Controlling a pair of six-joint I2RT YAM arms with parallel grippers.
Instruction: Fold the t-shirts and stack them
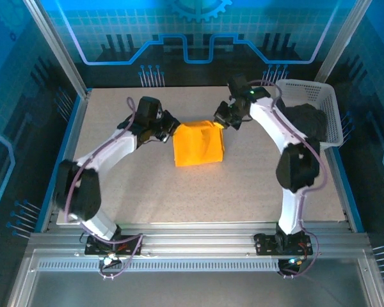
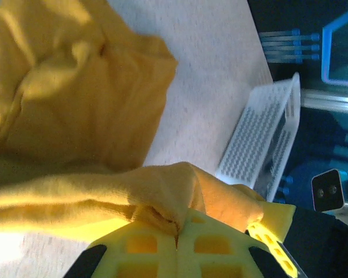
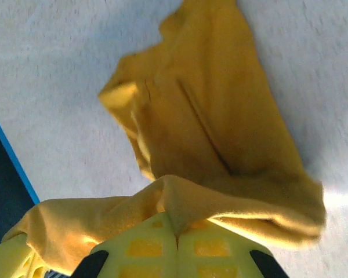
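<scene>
The orange-yellow t-shirt (image 1: 198, 144) lies partly folded in the middle of the table, its far edge lifted between both arms. My left gripper (image 1: 169, 128) is shut on the shirt's far left corner; in the left wrist view the cloth (image 2: 98, 191) bunches between the yellow fingers (image 2: 139, 249). My right gripper (image 1: 223, 118) is shut on the far right corner, and the right wrist view has the shirt (image 3: 214, 133) draping down from the pinched fold above its fingers (image 3: 145, 249). A dark charcoal t-shirt (image 1: 307, 121) sits in the basket.
The white lattice basket (image 1: 315, 93) stands at the far right of the table, also seen as a white basket (image 2: 261, 139) beyond the left gripper. The beige tabletop (image 1: 198, 192) is bare in front of the shirt. A blue rail (image 3: 11, 156) edges the table.
</scene>
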